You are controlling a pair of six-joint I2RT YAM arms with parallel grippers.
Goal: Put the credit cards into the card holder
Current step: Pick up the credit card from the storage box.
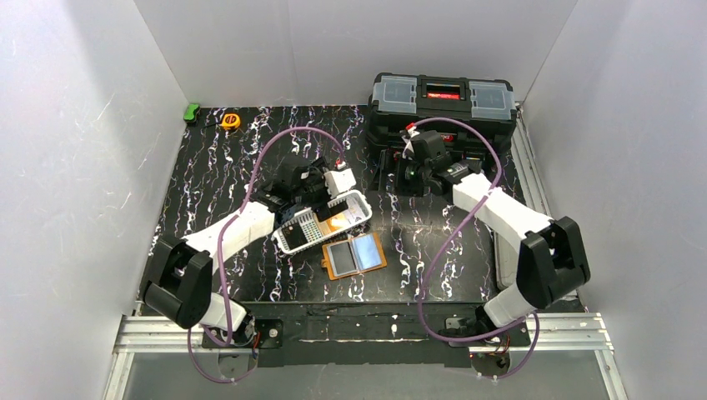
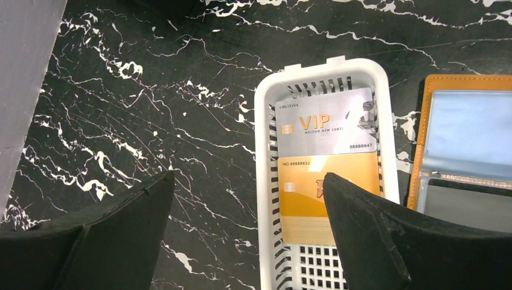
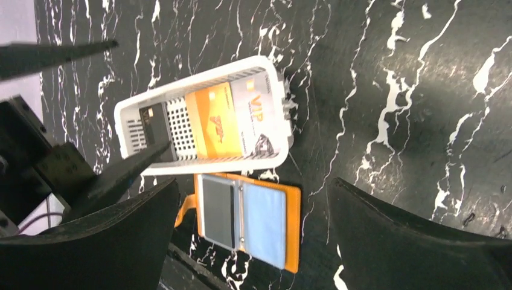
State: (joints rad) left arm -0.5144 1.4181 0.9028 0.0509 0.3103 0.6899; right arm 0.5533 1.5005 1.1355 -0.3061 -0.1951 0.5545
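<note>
credit cards (image 2: 326, 151) in white basket (image 2: 261, 181) just below spread left gripper (image 2: 247, 181), right gripper (image 3: 253, 184) spread too, open card holder (image 2: 465, 133) beside basket

Wht basket (image 2: 262, 151); orange card (image 2: 305, 205), silver card (image 2: 323, 124); orange card holder (image 2: 465, 133), blue-grey inside; blk table (image 2: 151, 90), wht veins.

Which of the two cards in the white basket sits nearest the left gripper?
The orange card: one finger of the left gripper covers its corner in the wrist view. The silver VIP card lies beyond it, at the basket end.
</note>
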